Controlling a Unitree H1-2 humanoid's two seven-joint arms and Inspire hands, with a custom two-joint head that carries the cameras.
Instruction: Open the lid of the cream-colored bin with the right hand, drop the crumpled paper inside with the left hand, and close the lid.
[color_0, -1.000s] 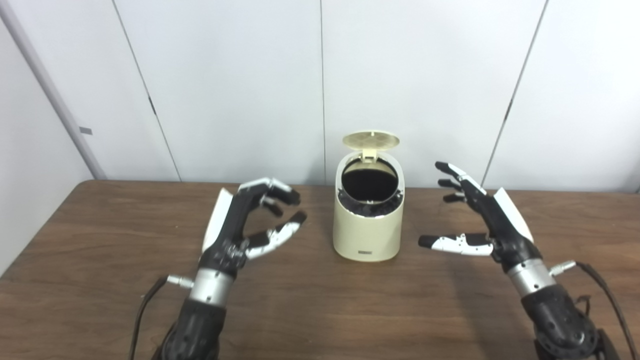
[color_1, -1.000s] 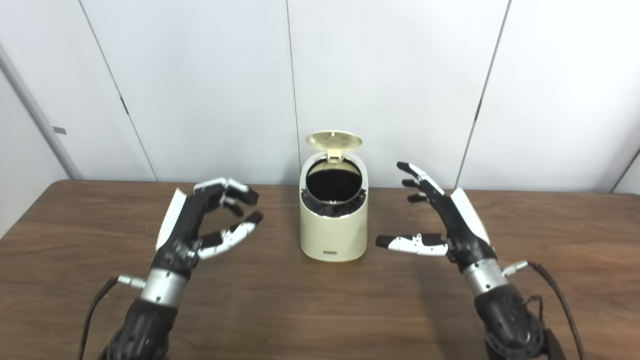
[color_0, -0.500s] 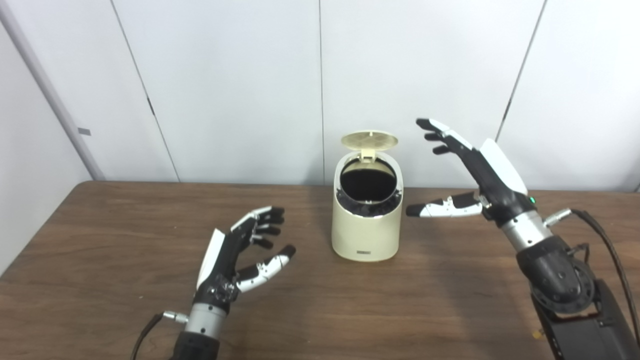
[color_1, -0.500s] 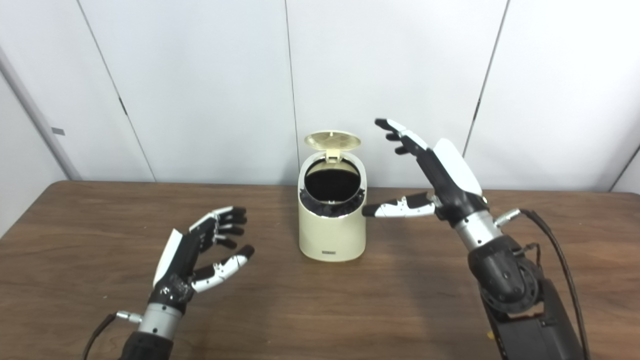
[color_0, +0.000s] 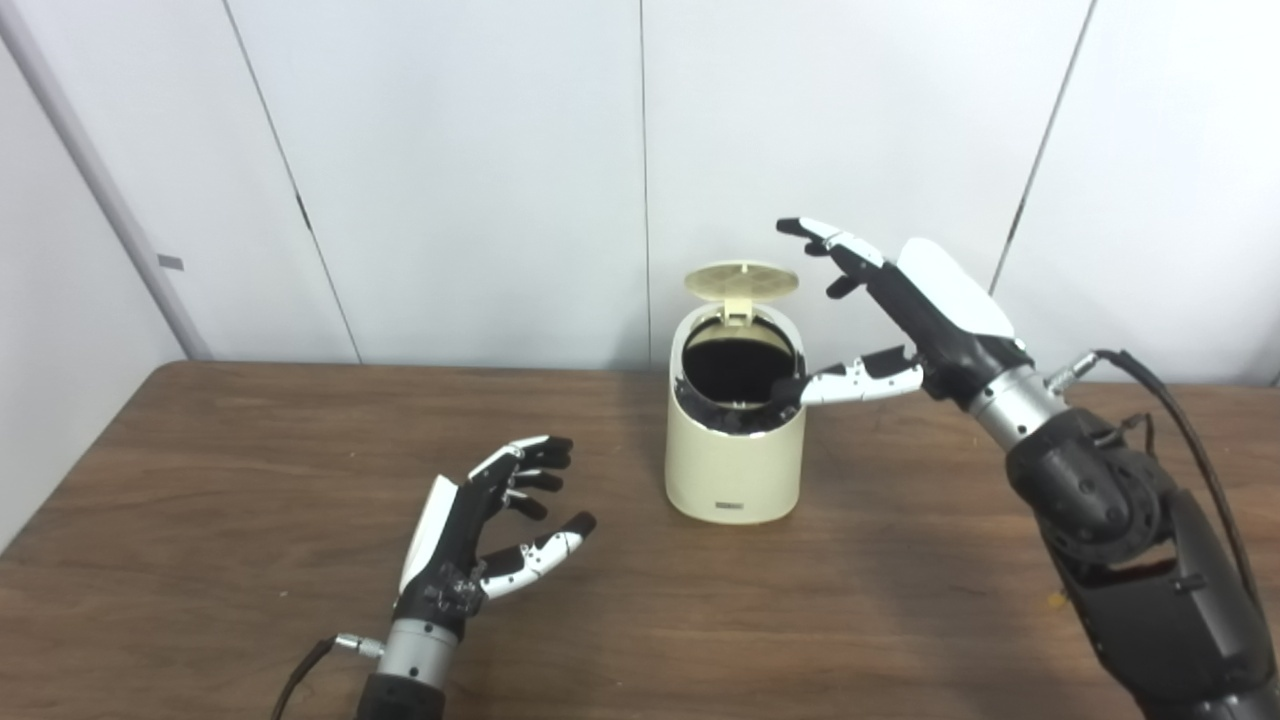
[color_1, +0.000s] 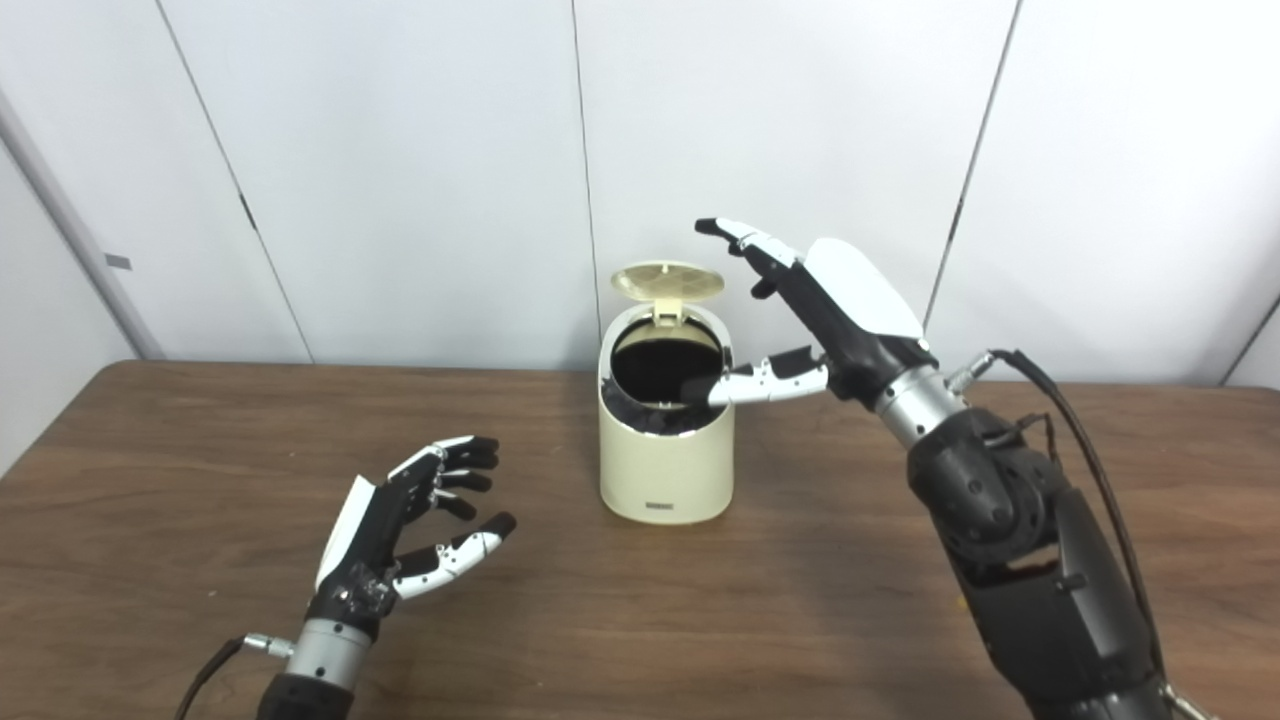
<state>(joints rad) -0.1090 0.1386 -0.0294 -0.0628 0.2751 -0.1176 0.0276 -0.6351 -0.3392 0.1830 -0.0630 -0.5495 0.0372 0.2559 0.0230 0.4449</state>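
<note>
From my end, the cream-colored plastic bin (color_0: 735, 450) sits mid-table on the brown wooden table (color_0: 200, 520), near the back edge, its round lid (color_0: 741, 281) tipped up behind the opening. My left hand (color_0: 480, 530) is front-left of it, my right hand (color_0: 900, 310) up beside the lid on the right.
</note>
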